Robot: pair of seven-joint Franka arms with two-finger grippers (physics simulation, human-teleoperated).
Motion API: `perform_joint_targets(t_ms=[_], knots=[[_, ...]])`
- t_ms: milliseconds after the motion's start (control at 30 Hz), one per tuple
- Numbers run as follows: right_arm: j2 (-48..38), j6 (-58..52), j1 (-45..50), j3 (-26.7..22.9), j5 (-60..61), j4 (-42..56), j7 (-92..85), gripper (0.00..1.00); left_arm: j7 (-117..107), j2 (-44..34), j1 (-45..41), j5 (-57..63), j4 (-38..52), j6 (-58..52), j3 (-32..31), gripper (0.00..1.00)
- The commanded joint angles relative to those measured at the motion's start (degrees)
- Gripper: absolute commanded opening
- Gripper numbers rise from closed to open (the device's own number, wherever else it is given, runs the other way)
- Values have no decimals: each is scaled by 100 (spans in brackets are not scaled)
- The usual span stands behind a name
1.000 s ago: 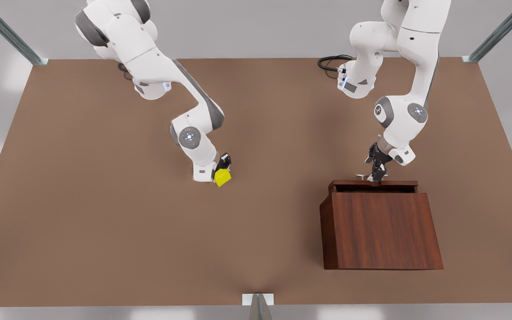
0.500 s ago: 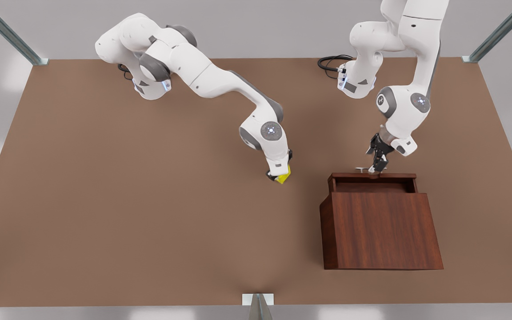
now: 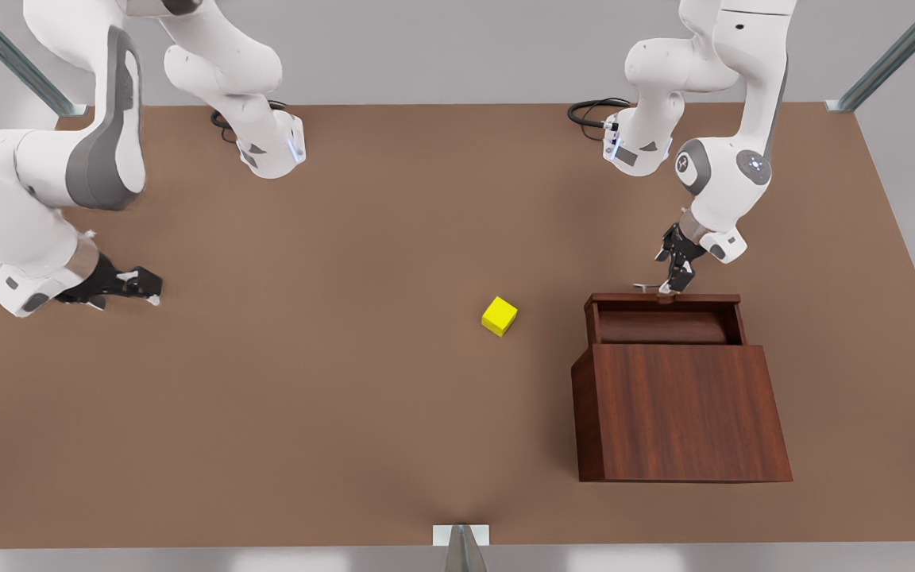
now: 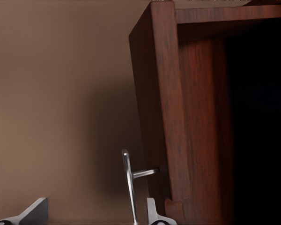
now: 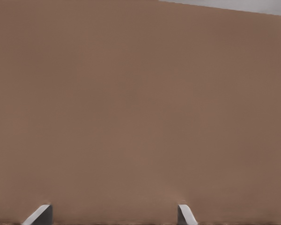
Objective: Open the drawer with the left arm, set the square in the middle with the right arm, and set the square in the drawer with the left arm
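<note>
Front view: two white arms over a plain brown desk (image 3: 283,381). The cabinet (image 3: 680,409) of dark reddish wood stands at the front view's right, with the drawer (image 3: 664,316) drawn partly out of its far side; the drawer's inside lies in shadow and its floor is hard to make out. The left claw (image 3: 673,287) hangs at the drawer's front edge, by the slim silver handle (image 3: 648,285), which appears as a small sliver partly covered by the claw.

In the left wrist view the handle (image 4: 128,183) stands just off the drawer front (image 4: 161,108) and runs past the frame edge. It lies between the left claw's fingertips (image 4: 33,212), of which little more than the tips are visible. They are spread apart and are not pressed on the bar: one tip sits close beside the bar, the other well away from it.

The square (image 3: 499,315), a yellow cube, rests by itself on the bare desk near the middle, between the two arms and nearer the cabinet, touching neither claw.

The right claw (image 3: 144,286) waits near the desk's edge at the front view's left, well apart from the square, pointing sideways well above the surface. In the right wrist view its fingertips (image 5: 39,214) stand apart with bare desk between them, empty.
</note>
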Motion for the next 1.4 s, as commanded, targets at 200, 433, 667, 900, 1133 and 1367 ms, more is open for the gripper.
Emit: perform_joint_targets(t_ms=[200, 433, 667, 900, 1133, 1367], knots=[[417, -382, -55, -333, 96, 967, 67, 100, 1264, -244, -99, 1459, 1317, -1020, 16, 100], [320, -453, -29, -394, 105, 984, 58, 100, 3550, 2735, -1434, 2462, 5755, -3876, -423, 100], [302, -427, 32, -359, 140, 1195, 32, 100, 4816, 3992, -2683, 2409, 6741, -4079, -432, 100], [294, -497, 6, -368, 122, 1204, 58, 100, 5634, 4230, -2824, 2462, 5730, -2638, -423, 100], [311, -453, 15, -377, 272, 1204, 67, 100, 5651, 4459, -3070, 2505, 5264, -2127, -362, 100], [346, -427, 33, -368, 210, 1204, 58, 100, 5581, 4625, -3070, 2541, 5255, -2101, -327, 100]])
